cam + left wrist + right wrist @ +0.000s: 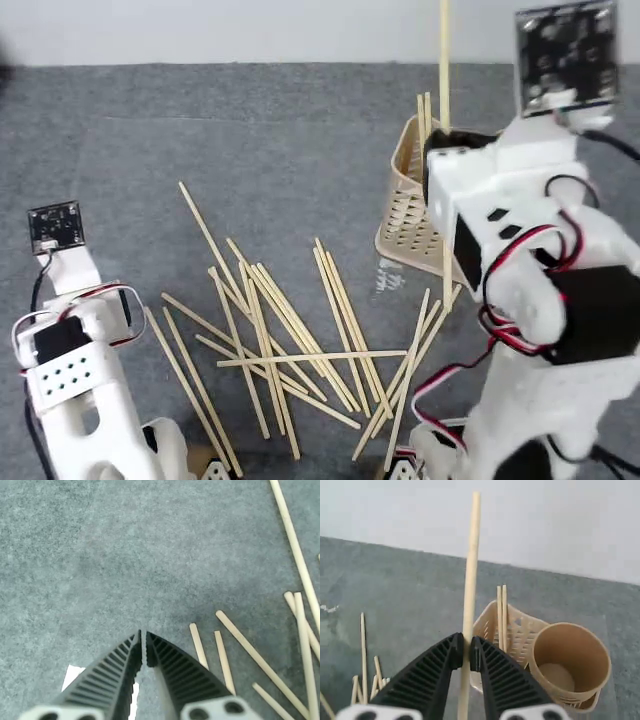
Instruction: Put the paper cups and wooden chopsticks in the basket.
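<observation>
Grey mat below a white wall bears loose chopsticks; right jaws clamp one chopstick, left jaws sit together.

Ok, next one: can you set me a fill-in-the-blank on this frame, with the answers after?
1. The right gripper is shut on one chopstick, held ____.
2. The paper cup sits ____ the basket.
3. Next to the cup, ____ more chopsticks stand in the basket.
4. The left gripper is over the grey mat with its jaws ____.
Missing words: upright; inside; two; shut.
</observation>
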{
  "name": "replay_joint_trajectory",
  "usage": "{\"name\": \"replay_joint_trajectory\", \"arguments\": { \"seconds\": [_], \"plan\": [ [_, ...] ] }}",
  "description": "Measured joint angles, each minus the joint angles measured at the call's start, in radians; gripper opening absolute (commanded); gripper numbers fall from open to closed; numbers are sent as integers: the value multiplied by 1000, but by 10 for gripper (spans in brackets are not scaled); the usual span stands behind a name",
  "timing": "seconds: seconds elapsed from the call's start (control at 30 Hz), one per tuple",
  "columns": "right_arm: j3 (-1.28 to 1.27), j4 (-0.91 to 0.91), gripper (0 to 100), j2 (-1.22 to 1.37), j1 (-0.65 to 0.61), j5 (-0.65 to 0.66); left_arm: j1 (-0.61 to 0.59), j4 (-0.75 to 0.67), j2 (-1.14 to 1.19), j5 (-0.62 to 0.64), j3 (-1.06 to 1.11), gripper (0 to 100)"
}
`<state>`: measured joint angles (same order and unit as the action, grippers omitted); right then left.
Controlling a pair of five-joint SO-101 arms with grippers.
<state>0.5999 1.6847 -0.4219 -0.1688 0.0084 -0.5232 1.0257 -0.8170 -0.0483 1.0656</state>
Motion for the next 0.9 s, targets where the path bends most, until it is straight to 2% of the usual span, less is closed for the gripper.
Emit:
{"name": "replay_joint_trajectory", "arguments": {
  "seconds": [0.27, 0.63, 0.9],
  "plan": [
    [-462, -526, 7, -117, 44, -63, 0, 0, 0, 0, 0, 15],
    [-908, -1301, 7, -117, 78, -60, 0, 0, 0, 0, 0, 15],
    [-1203, -1633, 9, -115, 78, 34, 0, 0, 0, 0, 0, 15]
  ]
}}
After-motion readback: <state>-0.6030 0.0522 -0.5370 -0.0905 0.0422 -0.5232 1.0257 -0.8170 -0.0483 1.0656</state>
